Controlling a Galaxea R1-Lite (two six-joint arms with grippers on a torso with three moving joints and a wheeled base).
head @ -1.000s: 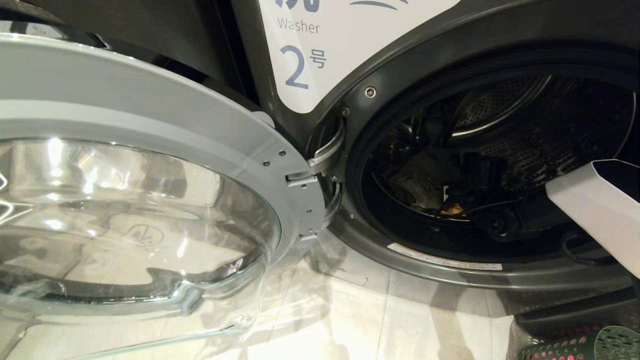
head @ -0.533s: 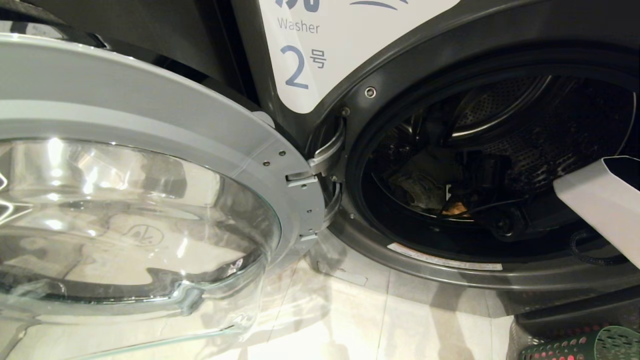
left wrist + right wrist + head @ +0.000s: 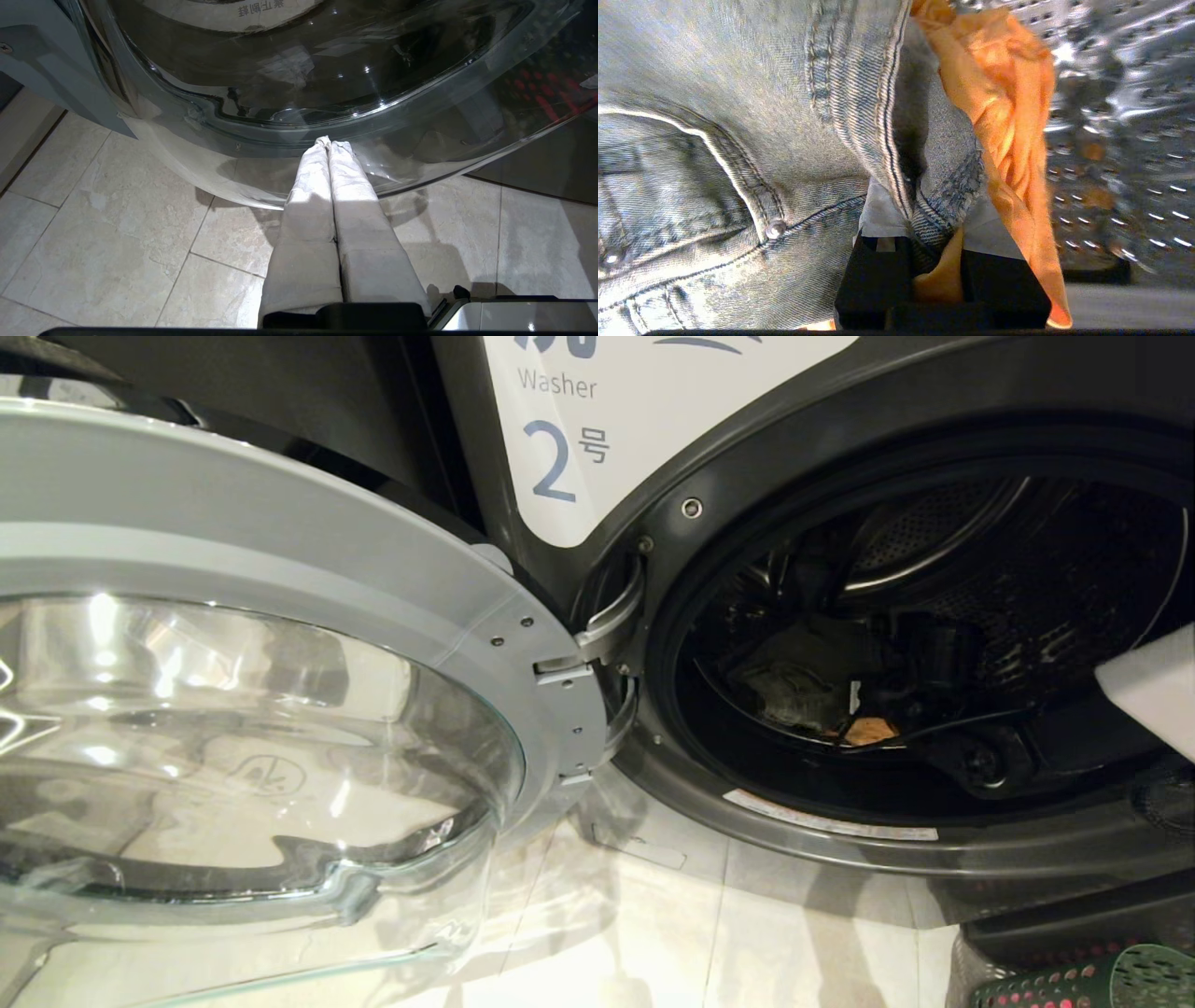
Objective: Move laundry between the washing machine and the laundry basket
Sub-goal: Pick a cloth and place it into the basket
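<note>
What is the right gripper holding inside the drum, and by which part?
The right gripper pinches a seamed edge of the grey denim garment, with a fold of the orange cloth caught too.

My right gripper [image 3: 936,233] is clamped on cloth: a fold of grey-blue denim [image 3: 738,140] and a thin orange garment [image 3: 999,107] are both pinched between my fingers [image 3: 882,219], whose pale pads show on either side of the fold. The denim fills most of the view, with a pocket seam, double stitching and a metal rivet [image 3: 775,228] plainly visible. The orange cloth hangs beside the denim, touching it, and trails past my finger bases. Behind them lies the perforated steel drum [image 3: 1111,140], blurred.
</note>
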